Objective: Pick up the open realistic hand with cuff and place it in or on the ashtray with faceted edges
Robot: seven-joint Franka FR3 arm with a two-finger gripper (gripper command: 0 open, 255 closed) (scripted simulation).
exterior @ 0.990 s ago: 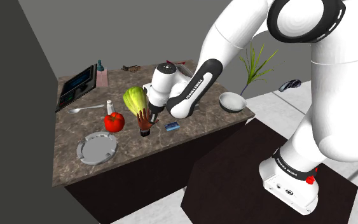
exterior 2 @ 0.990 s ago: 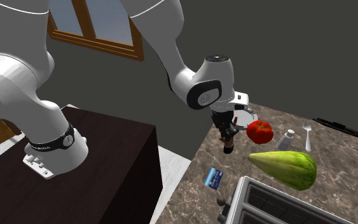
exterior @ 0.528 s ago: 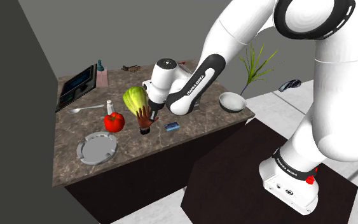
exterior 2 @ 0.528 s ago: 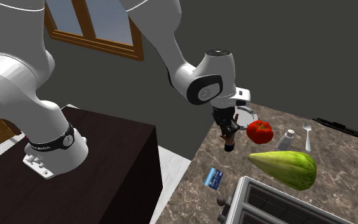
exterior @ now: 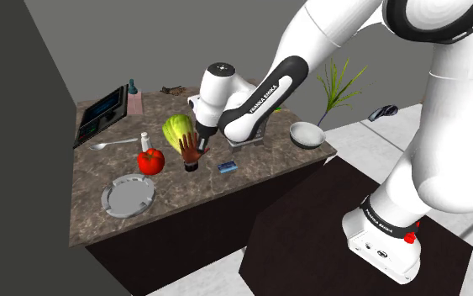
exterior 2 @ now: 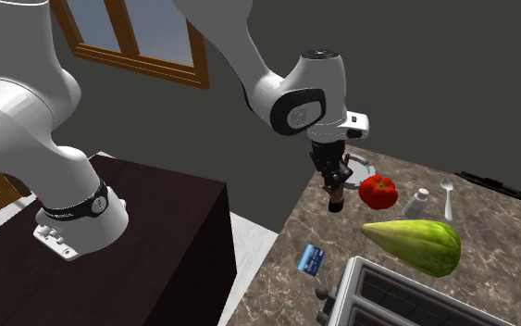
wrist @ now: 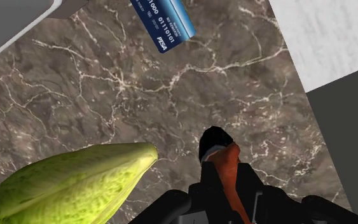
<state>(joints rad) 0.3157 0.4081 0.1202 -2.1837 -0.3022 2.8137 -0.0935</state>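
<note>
A brown open hand with a dark cuff hangs just above the marbled counter, beside the green gourd. My black gripper is shut on it from above. In the second exterior view the hand dangles from the gripper, cuff end down. In the wrist view the reddish-brown hand and its black cuff stick out between my fingers. The grey ashtray with faceted edges lies near the counter's front edge, beyond the tomato. Part of the ashtray shows behind my gripper.
A blue card lies just past the hand, a white bowl at the counter's right corner. A small shaker and spoon sit behind the tomato. A toaster stands near the gourd. The counter drops off in front.
My gripper has risen a little with the hand in it and has drifted slightly toward the tomato. Nothing else on the counter has moved.
</note>
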